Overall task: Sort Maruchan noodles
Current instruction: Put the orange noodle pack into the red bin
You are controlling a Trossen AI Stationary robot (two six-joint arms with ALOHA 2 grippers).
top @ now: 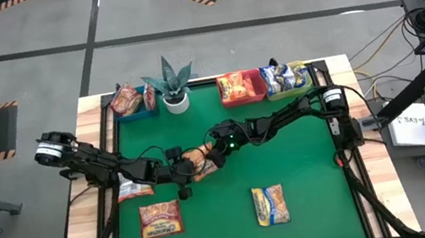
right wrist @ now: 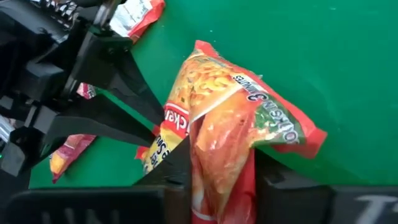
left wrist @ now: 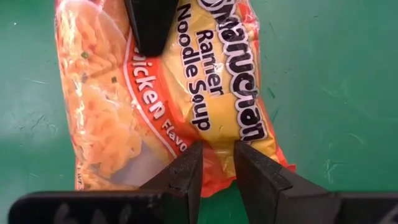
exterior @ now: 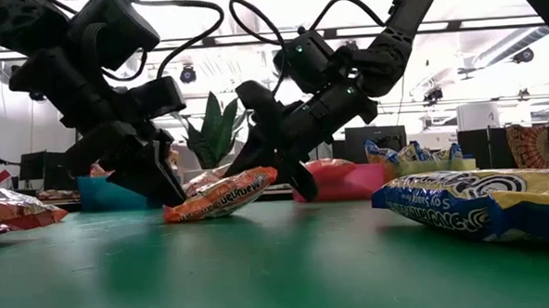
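Note:
An orange Maruchan noodles packet (top: 196, 160) sits tilted between my two grippers in the middle of the green table (top: 307, 172). My left gripper (top: 181, 172) is shut on its left end. My right gripper (top: 212, 148) is shut on its right end. Loose on the mat lie a maroon packet (top: 160, 219), a blue-and-yellow packet (top: 270, 205) and one more packet (top: 134, 189) under my left arm. My left gripper pinches the packet's left edge (left wrist: 217, 167) between its two fingers (left wrist: 186, 171), slanting down from the table's left. That end (exterior: 175, 212) is the lower one; it touches the mat. My right gripper pinches the packet's crumpled right end (right wrist: 217, 183) between its two fingers (right wrist: 177, 168), slanting down from the table's right. That end (exterior: 268, 178) is held higher, so the packet tilts down toward my left gripper.
Along the far edge stand a blue bin (top: 132, 106) with a red packet, a potted plant (top: 172, 82), a red bin (top: 242, 87) with orange packets and a yellow-green bin (top: 290, 78) with blue packets. Free mat lies near the right edge.

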